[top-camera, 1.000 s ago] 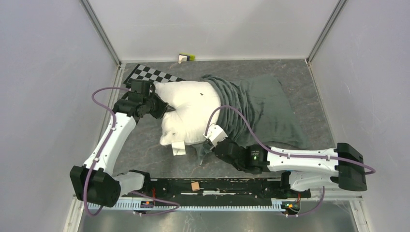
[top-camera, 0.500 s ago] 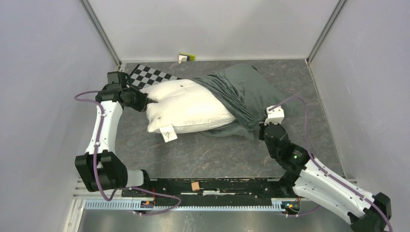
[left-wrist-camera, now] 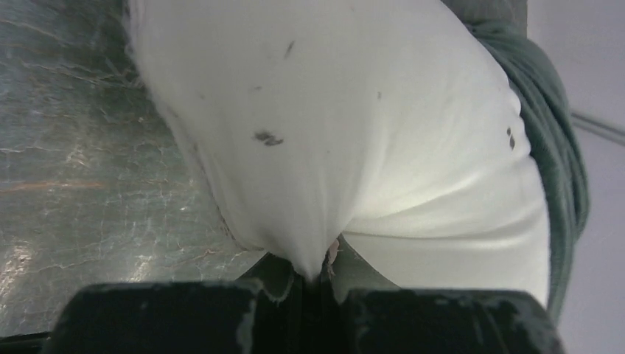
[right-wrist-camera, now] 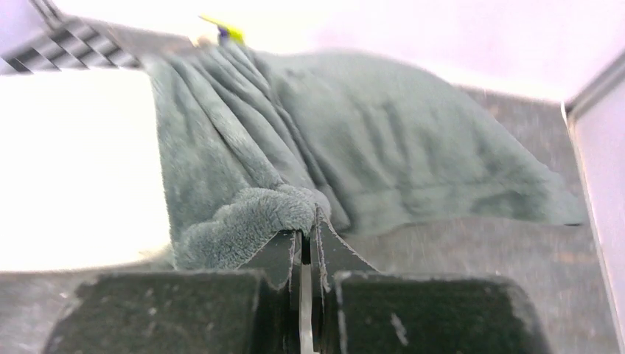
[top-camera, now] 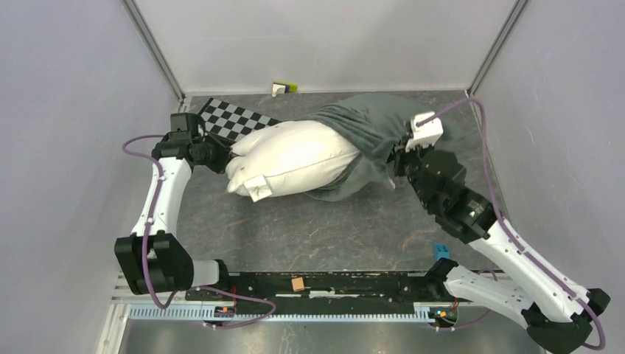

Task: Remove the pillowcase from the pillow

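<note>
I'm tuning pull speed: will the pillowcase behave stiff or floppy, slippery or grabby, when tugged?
Probably floppy: the pillowcase lies in deep folds and bunches where the right gripper pinches it. Its fuzzy pile likely grabs rather than slips, so it may drag on the pillow.

I cannot see the end of the pillow [top-camera: 295, 151] nearest the right gripper [top-camera: 396, 164], swallowed by the pillowcase [top-camera: 368, 122], and the small object [top-camera: 284, 88] beyond and left of that gripper is too small to name.
</note>
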`<move>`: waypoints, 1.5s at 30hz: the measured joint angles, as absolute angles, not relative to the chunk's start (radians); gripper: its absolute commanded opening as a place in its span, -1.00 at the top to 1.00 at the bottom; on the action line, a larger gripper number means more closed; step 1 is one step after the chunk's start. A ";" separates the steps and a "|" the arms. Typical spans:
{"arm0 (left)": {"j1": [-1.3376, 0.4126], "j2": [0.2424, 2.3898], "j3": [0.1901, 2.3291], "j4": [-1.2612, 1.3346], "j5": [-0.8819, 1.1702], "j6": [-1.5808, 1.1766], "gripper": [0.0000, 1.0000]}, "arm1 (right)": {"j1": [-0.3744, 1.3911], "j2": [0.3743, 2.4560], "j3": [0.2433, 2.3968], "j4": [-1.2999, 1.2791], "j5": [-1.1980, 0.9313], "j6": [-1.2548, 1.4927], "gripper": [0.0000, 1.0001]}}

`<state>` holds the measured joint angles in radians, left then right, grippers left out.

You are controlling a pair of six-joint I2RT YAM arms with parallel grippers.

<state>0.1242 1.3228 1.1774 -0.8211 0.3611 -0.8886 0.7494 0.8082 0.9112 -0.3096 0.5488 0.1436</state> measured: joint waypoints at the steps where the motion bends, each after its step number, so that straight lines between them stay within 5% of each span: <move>1: 0.108 1.322 1.178 -0.821 0.367 -0.883 0.86 | 0.749 0.837 0.982 -0.315 0.532 0.128 1.00; 3: 0.076 1.321 1.182 -0.828 0.378 -0.863 0.54 | 0.746 0.891 1.111 -0.340 0.496 0.101 1.00; 5: 0.045 1.315 1.195 -0.841 0.392 -0.836 -0.13 | 0.743 0.947 1.229 -0.385 0.470 0.077 1.00; 6: 0.036 1.305 1.198 -0.845 0.392 -0.819 -0.88 | 0.742 0.980 1.293 -0.412 0.459 0.066 1.00; 7: 0.033 1.287 1.198 -0.848 0.390 -0.804 -0.99 | 0.741 1.010 1.347 -0.434 0.449 0.057 1.00; 16: 0.038 1.031 1.167 -0.890 0.330 -0.722 -1.00 | 0.703 1.342 1.717 -0.509 0.515 -0.019 1.00; 26: 0.037 0.936 1.084 -0.702 0.490 -0.613 -1.00 | 0.487 1.746 1.807 -0.400 0.391 0.033 0.99; 28: 0.033 0.917 1.047 -0.649 0.533 -0.612 -1.00 | 0.467 1.825 1.856 -0.397 0.355 0.047 0.50; 30: 0.030 0.923 1.026 -0.617 0.554 -0.611 -1.00 | 0.459 1.895 1.905 -0.384 0.321 0.062 -0.49; 31: 0.027 0.932 1.023 -0.612 0.554 -0.611 -1.00 | 0.457 1.914 1.918 -0.378 0.304 0.071 -0.65; 38: 0.026 0.942 1.023 -0.656 0.280 -0.616 -1.00 | 0.450 1.906 1.915 -0.359 0.236 0.060 -0.95; 45: 0.026 0.803 1.023 -0.671 -0.058 -0.663 -1.00 | 0.449 1.592 1.674 -0.298 0.173 0.011 -0.96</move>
